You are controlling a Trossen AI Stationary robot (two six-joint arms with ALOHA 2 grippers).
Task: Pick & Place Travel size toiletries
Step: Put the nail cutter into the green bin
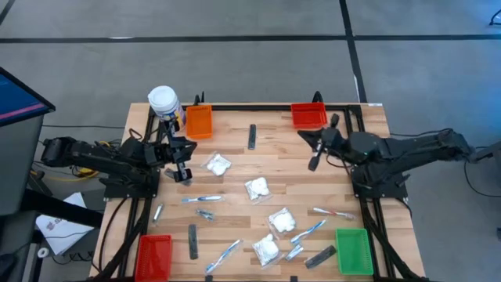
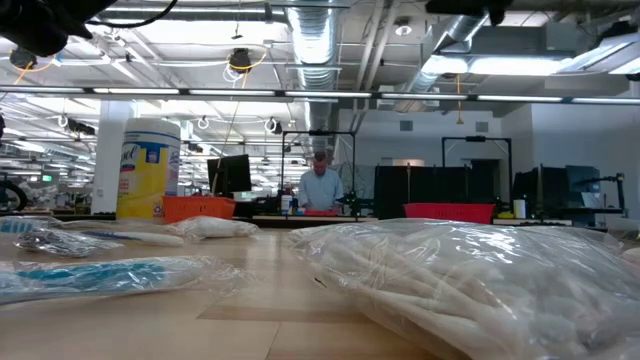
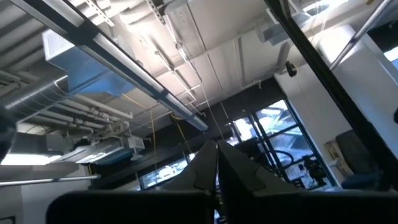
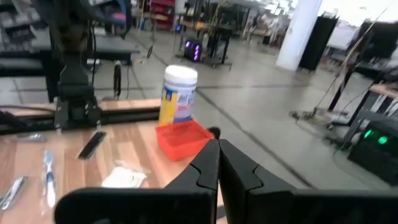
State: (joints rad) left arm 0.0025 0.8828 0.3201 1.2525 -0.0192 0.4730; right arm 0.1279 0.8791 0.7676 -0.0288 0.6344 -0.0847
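Both my arms are moving at the table's sides: left gripper [image 1: 183, 174] pinched closed on nothing, right gripper [image 1: 315, 163] closed and empty too. White packets [image 1: 257, 188], toothbrushes [image 1: 201, 199] and dark bars [image 1: 192, 240] lie scattered across the wooden table [image 1: 274, 149].

Both arms are raised at opposite sides, empty. The left gripper [image 1: 183, 174] has its fingers [image 3: 208, 168] pressed together. The right gripper [image 1: 315, 162] has its fingers [image 4: 208, 165] closed too.
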